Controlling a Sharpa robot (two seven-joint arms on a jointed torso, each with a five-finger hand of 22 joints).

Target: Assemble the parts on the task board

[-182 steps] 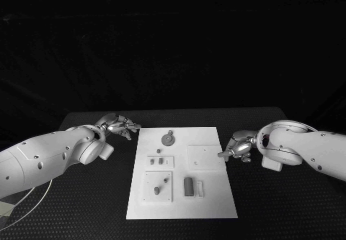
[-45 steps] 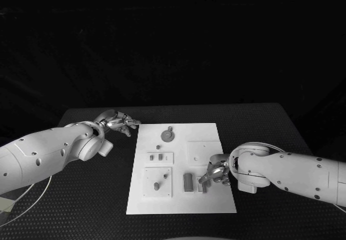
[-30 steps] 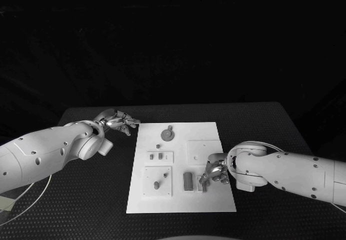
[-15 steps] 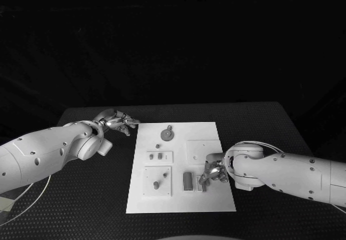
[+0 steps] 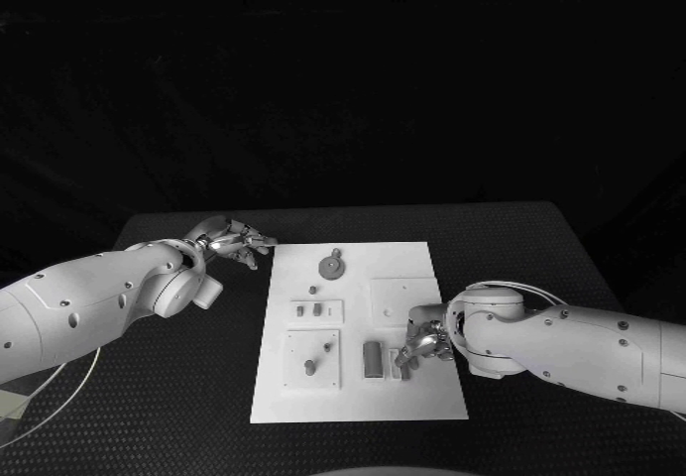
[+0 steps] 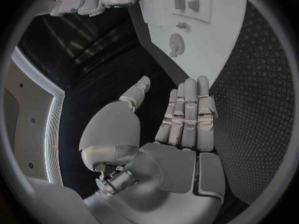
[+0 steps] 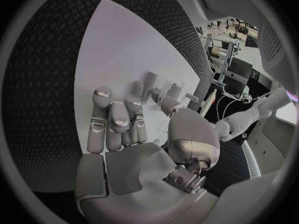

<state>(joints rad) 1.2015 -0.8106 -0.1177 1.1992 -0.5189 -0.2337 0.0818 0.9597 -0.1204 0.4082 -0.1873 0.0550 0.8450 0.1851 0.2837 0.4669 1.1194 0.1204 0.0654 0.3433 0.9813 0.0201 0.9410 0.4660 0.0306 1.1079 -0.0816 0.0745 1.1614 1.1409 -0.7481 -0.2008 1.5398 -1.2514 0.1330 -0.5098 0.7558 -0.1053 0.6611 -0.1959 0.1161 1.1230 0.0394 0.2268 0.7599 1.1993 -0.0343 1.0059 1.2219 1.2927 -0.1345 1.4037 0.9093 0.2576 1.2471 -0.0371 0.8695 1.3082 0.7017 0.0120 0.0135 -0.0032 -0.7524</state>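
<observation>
Six seconds back my right hand [image 5: 426, 347] hung off the right edge of the task board [image 5: 429, 402], over the table [image 5: 529, 258] at mid-right of the frame. It has since swung in and down toward lower centre, over the board's right side, and now my fingers [image 5: 414, 358] sit at the small pale block beside the dark upright part [image 5: 373, 361]. Over the last second they crept slightly lower.
</observation>
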